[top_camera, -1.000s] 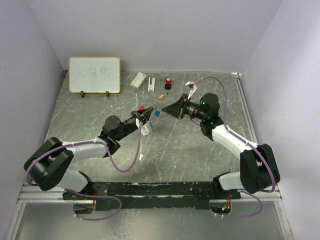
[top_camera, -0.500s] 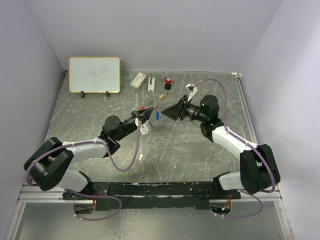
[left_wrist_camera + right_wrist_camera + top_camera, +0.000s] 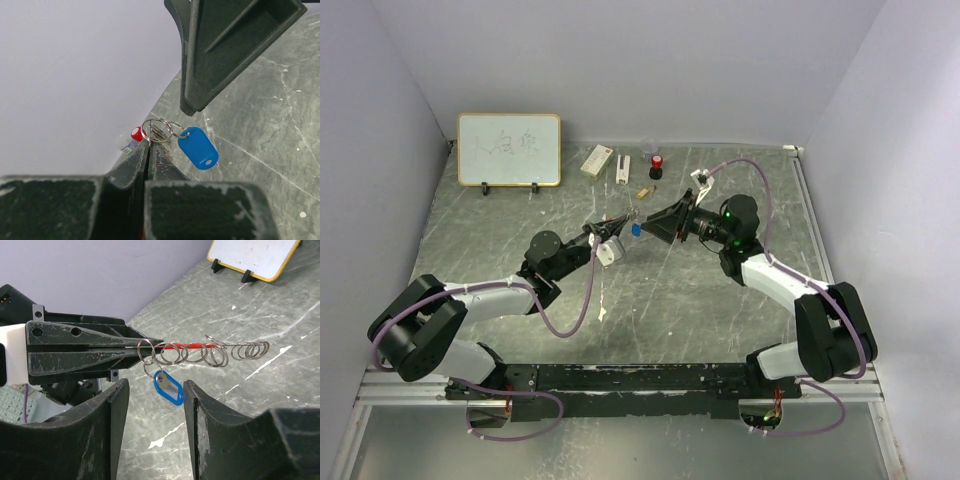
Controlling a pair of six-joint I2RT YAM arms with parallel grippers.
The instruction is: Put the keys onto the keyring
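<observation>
Left gripper (image 3: 158, 344) clenched on the keyring (image 3: 186, 345); right gripper (image 3: 156, 385) parted and empty.
The blue key (image 3: 169, 388) hangs from the keyring's loop nearest the left fingertips, just ahead of the right gripper's spread fingers and touching neither. The keyring juts out level above the table (image 3: 670, 300). The tan-gold key (image 3: 643, 192) lies on the table beyond the keyring, apart from it.

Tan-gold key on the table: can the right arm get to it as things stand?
Probably yes. The right gripper is open and empty, and the tan-gold key lies on bare table just beyond it. The left gripper, shut on the keyring, sits off to the side, not between them.
</observation>
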